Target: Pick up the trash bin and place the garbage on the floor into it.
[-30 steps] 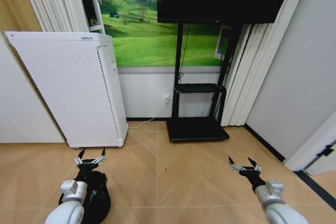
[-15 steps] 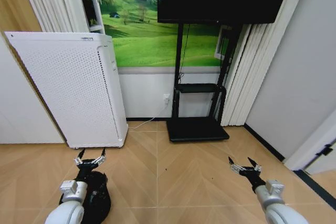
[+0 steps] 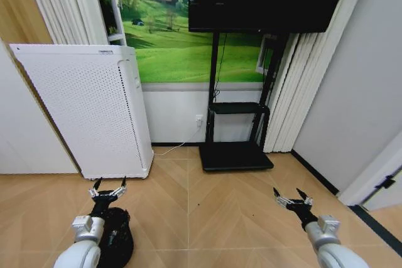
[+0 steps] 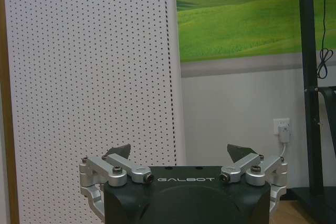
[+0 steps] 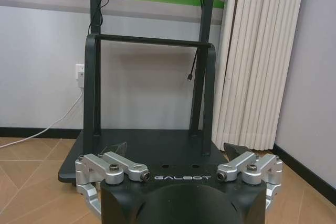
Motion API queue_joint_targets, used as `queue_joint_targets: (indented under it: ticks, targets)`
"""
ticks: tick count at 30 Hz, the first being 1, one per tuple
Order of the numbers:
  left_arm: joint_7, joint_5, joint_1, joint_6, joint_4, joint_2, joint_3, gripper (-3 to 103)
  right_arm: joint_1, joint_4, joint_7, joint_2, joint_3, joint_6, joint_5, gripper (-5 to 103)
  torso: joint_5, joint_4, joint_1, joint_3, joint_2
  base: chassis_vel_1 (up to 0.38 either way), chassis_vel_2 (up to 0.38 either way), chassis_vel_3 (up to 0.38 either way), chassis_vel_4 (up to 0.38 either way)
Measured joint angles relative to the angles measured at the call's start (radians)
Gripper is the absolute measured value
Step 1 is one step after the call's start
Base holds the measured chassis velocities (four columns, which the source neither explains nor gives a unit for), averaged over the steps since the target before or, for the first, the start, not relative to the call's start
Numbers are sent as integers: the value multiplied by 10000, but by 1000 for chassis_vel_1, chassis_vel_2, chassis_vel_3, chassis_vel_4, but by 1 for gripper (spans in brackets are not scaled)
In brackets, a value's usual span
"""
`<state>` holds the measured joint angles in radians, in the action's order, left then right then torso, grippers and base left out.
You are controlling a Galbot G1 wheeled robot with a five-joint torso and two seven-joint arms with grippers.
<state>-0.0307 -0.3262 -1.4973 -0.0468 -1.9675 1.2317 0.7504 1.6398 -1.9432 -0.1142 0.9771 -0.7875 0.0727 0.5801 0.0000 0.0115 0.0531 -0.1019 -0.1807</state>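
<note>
The trash bin [image 3: 117,238], small, black and round, stands on the wood floor at the lower left, partly hidden behind my left arm. My left gripper [image 3: 107,187] hangs open just above and beyond the bin's far rim, holding nothing. In the left wrist view the left gripper [image 4: 178,151] has its fingers spread and faces the white appliance. My right gripper [image 3: 292,196] is open over bare floor at the lower right, and in the right wrist view the right gripper [image 5: 175,148] faces the TV stand. The garbage is out of view.
A tall white perforated appliance [image 3: 88,105] stands against the wall behind the bin. A black TV stand [image 3: 235,149] with a low base plate sits at the centre back, and a cable runs from the white appliance to a wall socket [image 3: 198,118]. White curtains [image 3: 295,92] hang at the right.
The whole head picture has shifted slightly downward, so the camera has moved. Both grippers stay open in the same places.
</note>
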Motion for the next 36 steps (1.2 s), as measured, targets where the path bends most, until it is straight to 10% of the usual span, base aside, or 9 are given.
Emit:
queue_joint_targets:
  ticks: [36]
  targets:
    - [0,0,0,1,1,0,0,100,0,0,0,0,1,0,0,100,0,0,396,-1087,-1481,0,0,0,0]
